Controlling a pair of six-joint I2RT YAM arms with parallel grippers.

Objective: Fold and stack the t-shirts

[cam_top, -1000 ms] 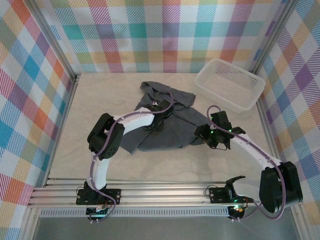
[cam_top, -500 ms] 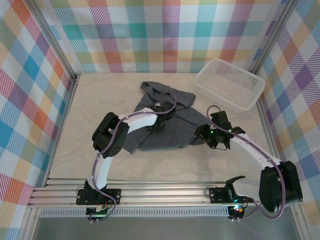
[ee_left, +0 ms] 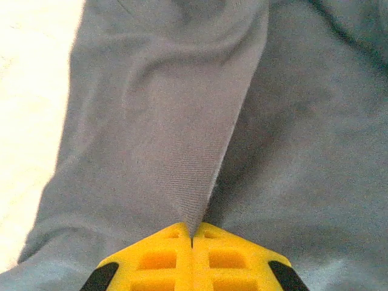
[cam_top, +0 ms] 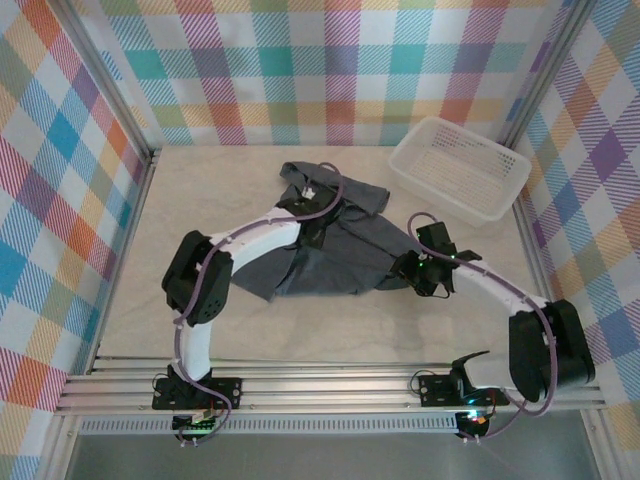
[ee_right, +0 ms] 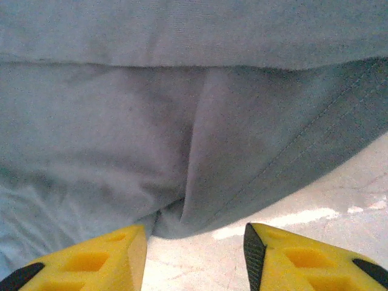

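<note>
The right gripper [ee_right: 194,235], its yellow fingers [ee_right: 97,257] apart, sat at the near-right hem of the plain dark charcoal-grey thin-fabric t-shirt [cam_top: 335,265] rumpled on the cream table [cam_top: 190,190]; farther back, the left gripper [ee_left: 192,239] was clamped on its raised fold.

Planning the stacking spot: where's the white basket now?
In the top view the white basket sits at the far right corner of the table, just right of the grey t-shirt.

A white perforated rectangular plastic basket [cam_top: 440,195] is sitting at the far right of the cream table surface [cam_top: 200,190]. Pastel plaid wall panels [cam_top: 340,70] are enclosing the left, far and right sides. A ribbed aluminium rail [cam_top: 330,385] is running along the near edge.
</note>
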